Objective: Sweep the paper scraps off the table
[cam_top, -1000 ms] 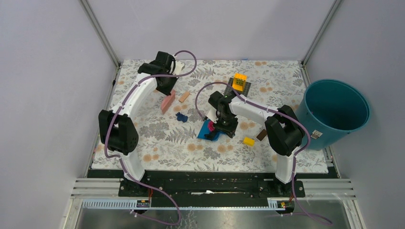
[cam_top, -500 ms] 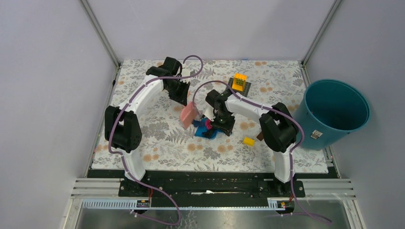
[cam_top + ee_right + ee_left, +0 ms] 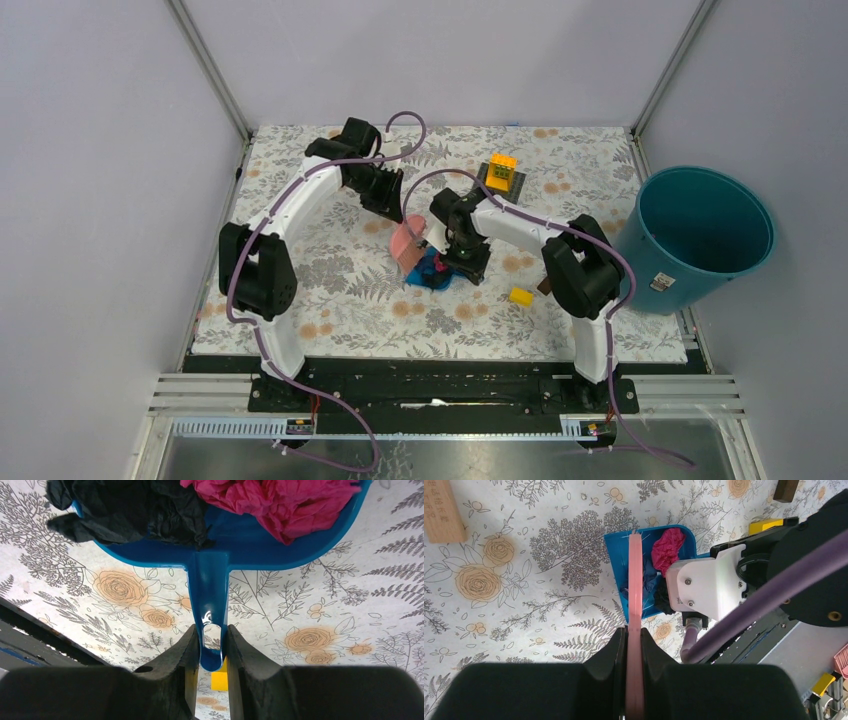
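Jaws of the left tool (image 3: 634, 632) clamp a thin pink brush (image 3: 635, 580), its far edge standing in the mouth of a blue dustpan (image 3: 616, 552) near the centre of the frame. Those of the right tool (image 3: 211, 640) pinch the dustpan's handle. Paper scraps (image 3: 280, 500), magenta and black wads, lie inside the pan, which rests on the flowered tabletop (image 3: 524, 540). A yellow block (image 3: 521, 296) sits lower right of the pan.

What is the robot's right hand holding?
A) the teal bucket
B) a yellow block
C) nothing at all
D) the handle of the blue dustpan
D: in the right wrist view, the right gripper has both fingers pressed against the handle of the blue dustpan.
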Robot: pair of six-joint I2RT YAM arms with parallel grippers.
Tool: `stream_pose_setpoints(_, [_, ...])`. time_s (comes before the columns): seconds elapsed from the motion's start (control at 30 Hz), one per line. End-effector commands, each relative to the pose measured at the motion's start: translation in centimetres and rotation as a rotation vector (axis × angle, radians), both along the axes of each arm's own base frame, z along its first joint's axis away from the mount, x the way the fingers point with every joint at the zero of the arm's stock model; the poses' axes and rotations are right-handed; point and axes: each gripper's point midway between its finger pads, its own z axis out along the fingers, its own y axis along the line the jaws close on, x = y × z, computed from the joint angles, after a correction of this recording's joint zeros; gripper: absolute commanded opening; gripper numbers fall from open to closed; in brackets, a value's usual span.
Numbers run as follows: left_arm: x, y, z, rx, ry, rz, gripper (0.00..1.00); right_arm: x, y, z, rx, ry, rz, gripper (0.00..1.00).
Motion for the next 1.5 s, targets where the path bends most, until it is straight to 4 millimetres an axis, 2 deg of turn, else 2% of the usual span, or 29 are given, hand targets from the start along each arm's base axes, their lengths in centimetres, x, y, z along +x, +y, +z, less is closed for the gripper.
stream_pose_setpoints(0.0, [0.4,-0.7,5.3,-0.072,-0.132,-0.024,0.00,0.0,0.5,1.4,0.071,-0.036,-0.002,0.00])
stream_pose_setpoints(0.27, [-0.9,0.6,9.4,-0.100,-0.210,-0.031,0.00,0.8,0.8,1.8,0.111,-0.093,0.009,0.00])
stream_pose_setpoints(0.37, [-1.8,0.6,9.8,-0.120,-0.203,-0.050,0.00,1.0,1.0,2.1,0.131,-0.103,0.008,0.00])
stream_pose_setpoints(0.47, [-1.9,0.4,10.0,-0.133,-0.208,-0.049,0.00,1.3,1.5,2.4,0.148,-0.111,0.008,0.00])
stream_pose_setpoints(0.6, [-1.5,0.2,10.7,-0.144,-0.229,-0.052,0.00,1.5,1.9,2.5,0.170,-0.117,0.003,0.00])
stream_pose_setpoints(0.8, [-0.3,0.5,12.9,-0.132,-0.320,-0.048,0.00,1.6,1.8,2.4,0.167,-0.120,-0.004,0.00])
stream_pose_setpoints(0.93, [1.1,1.9,14.3,-0.062,-0.422,-0.021,0.00,1.6,1.6,2.9,0.178,-0.132,-0.009,0.00])
stream_pose_setpoints(1.07, [3.0,4.4,15.4,0.068,-0.530,0.040,0.00,1.6,1.3,3.5,0.191,-0.140,-0.016,0.00])
stream_pose_setpoints(1.27, [5.6,9.8,14.4,0.334,-0.608,0.197,0.00,1.9,1.2,5.4,0.229,-0.183,-0.013,0.00])
stream_pose_setpoints(1.37, [5.6,11.2,12.7,0.377,-0.572,0.254,0.00,2.4,0.9,7.3,0.258,-0.232,-0.016,0.00])
stream_pose_setpoints(1.47, [5.0,11.2,10.5,0.375,-0.512,0.255,0.00,2.8,0.6,9.8,0.303,-0.273,-0.046,0.00])
